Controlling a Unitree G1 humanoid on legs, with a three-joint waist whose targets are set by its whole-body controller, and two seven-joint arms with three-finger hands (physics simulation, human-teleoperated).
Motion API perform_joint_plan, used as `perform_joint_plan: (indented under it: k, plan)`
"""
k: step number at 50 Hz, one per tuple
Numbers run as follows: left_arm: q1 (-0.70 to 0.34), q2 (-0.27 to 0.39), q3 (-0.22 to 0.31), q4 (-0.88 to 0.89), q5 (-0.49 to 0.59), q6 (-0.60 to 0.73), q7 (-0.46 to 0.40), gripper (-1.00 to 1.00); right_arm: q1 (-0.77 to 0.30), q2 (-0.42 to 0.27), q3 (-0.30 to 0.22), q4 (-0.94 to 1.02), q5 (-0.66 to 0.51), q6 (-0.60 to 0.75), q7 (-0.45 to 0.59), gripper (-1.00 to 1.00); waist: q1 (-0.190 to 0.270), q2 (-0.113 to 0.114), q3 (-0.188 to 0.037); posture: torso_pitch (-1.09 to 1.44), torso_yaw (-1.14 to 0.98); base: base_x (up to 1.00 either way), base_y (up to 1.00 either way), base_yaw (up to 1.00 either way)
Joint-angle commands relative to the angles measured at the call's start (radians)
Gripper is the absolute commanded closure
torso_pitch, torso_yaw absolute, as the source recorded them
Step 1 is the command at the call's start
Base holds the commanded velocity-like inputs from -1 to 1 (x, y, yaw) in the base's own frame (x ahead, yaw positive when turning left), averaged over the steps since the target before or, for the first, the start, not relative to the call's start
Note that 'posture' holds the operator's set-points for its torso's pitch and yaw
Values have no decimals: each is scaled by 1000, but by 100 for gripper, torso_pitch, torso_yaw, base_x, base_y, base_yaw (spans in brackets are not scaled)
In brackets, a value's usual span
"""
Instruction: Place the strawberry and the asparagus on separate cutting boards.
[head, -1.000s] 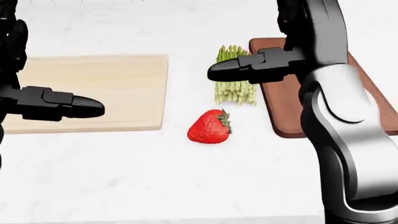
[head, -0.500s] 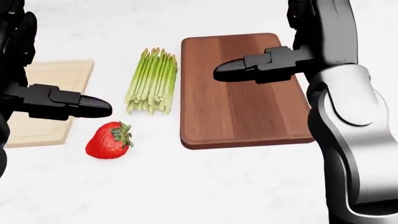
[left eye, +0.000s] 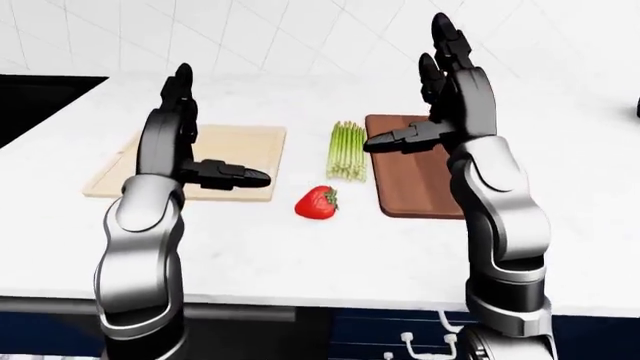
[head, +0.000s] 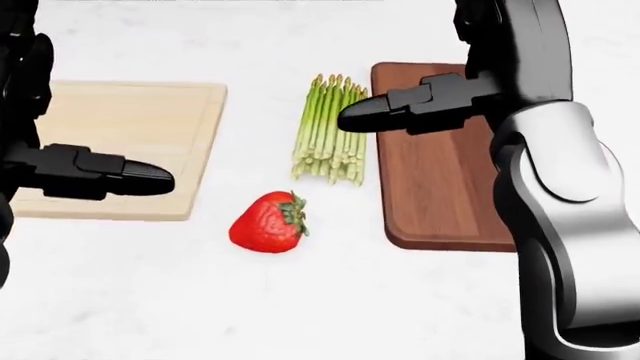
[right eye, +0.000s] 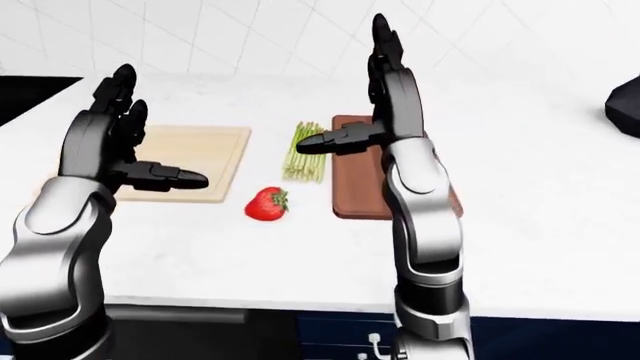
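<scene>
A red strawberry (head: 268, 222) lies on the white counter between two boards. A bundle of green asparagus (head: 330, 139) lies just above it, beside the left edge of the dark brown cutting board (head: 440, 187). A light wooden cutting board (head: 120, 135) lies at the left. Both boards are bare. My left hand (left eye: 215, 131) is open and empty, raised over the light board with its thumb pointing right. My right hand (left eye: 410, 90) is open and empty, raised over the dark board, its thumb pointing left over the asparagus.
A black recessed surface (left eye: 40, 97) sits at the counter's far left. A dark object (right eye: 625, 109) shows at the right edge of the right-eye view. A tiled wall stands behind the counter. The counter's near edge (left eye: 300, 304) runs along the bottom.
The whole picture swung: the things slid left half a second ago and have slid back right, so the camera moved. Both hands keep the same open pose.
</scene>
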Motion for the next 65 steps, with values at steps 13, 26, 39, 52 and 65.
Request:
perform_joint_plan:
  k: [13,26,39,52,65]
  plan:
    - [-14,1,7,-5,-15,-72,11,-100,-128,-118,9,-76,-103,107,101,-100,2,14,-22,0,0,0,0,0]
    - [-25,11,8,-3,-21,-66,11,-100,-527,-161,62,404,-411,-178,472,-100,-13,28,-13,0,0,0,0,0]
    - [-14,13,18,-35,-27,-49,10,-100,-753,-120,95,947,-615,-740,552,-100,-20,42,-13,0,0,0,0,0]
    - [-1,27,32,-75,-31,-20,4,-100,-895,-67,176,1530,-953,-1282,244,-100,-20,48,-18,0,0,0,0,0]
    - [10,28,33,-89,-28,-14,5,-100,-878,-42,187,1565,-1163,-1348,177,-100,-17,43,-13,0,0,0,0,0]
